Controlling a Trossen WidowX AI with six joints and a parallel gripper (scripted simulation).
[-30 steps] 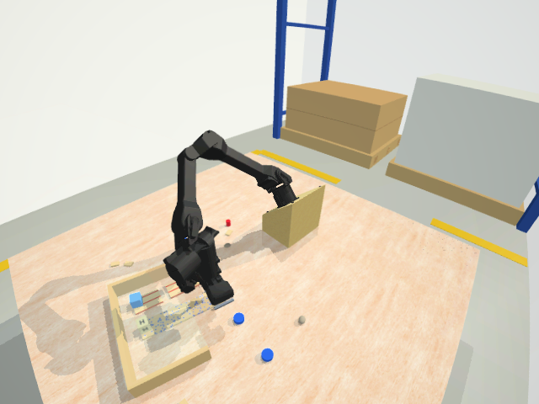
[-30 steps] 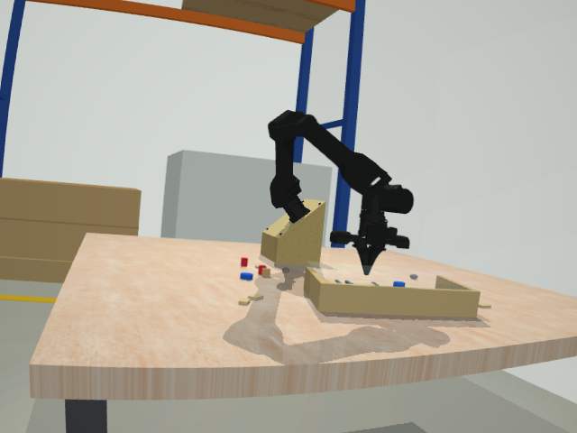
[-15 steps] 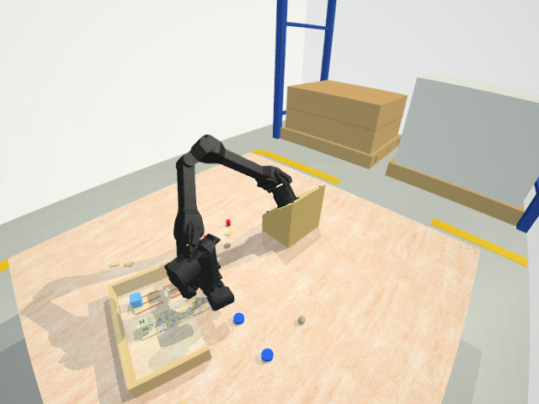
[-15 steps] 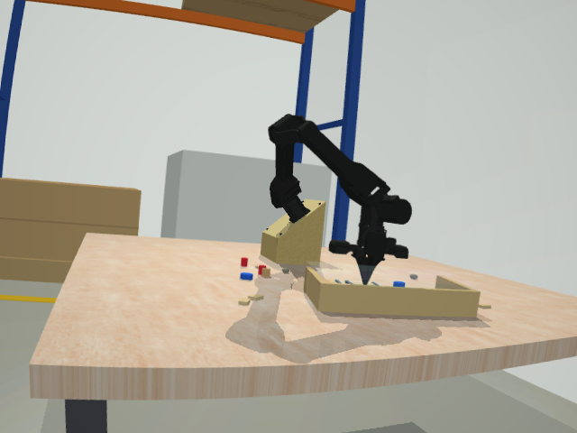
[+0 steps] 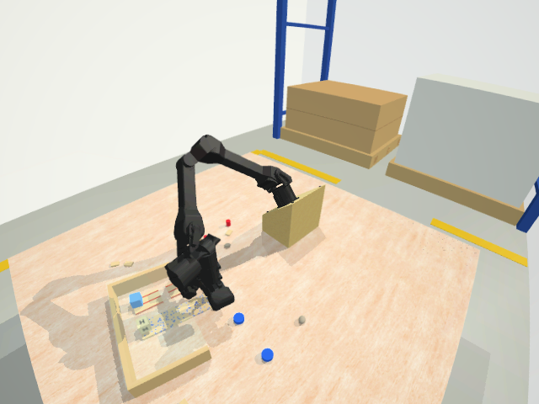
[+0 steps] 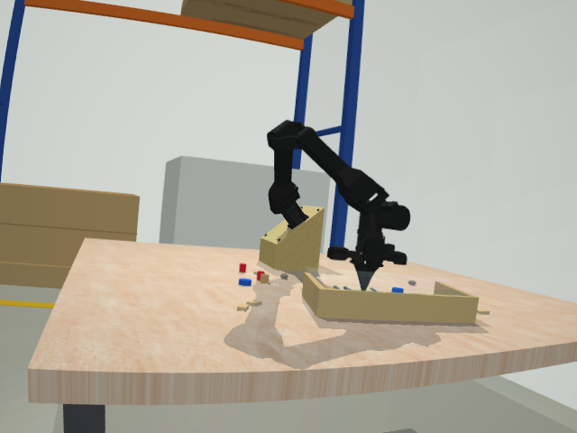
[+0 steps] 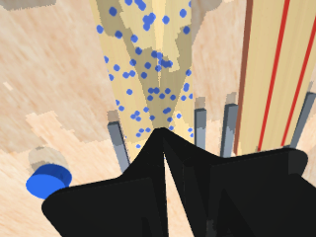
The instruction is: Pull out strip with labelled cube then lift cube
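Observation:
My gripper (image 6: 364,288) (image 7: 159,132) is shut and empty, pointing down, its tips low over the near end of the blue-dotted strip (image 5: 170,320) (image 7: 123,55). I cannot tell whether they touch it. The pale labelled cube (image 5: 141,322), marked H, sits at the far end of that strip, under a clear cover. A light blue cube (image 5: 136,300) sits on the red-lined strip (image 5: 152,300) (image 7: 259,59), which has a gap between two pieces. The arm hides part of both strips in the top view. The labelled cube is out of the wrist view.
A wooden-walled tray (image 5: 173,370) (image 6: 396,308) surrounds the strips on three sides. Grey guide bars (image 7: 199,125) flank the strip ends. Blue discs (image 5: 238,318) (image 7: 51,183) and a grey pebble (image 5: 301,320) lie outside. The arm's wooden mount (image 5: 304,217) (image 6: 297,253) stands behind.

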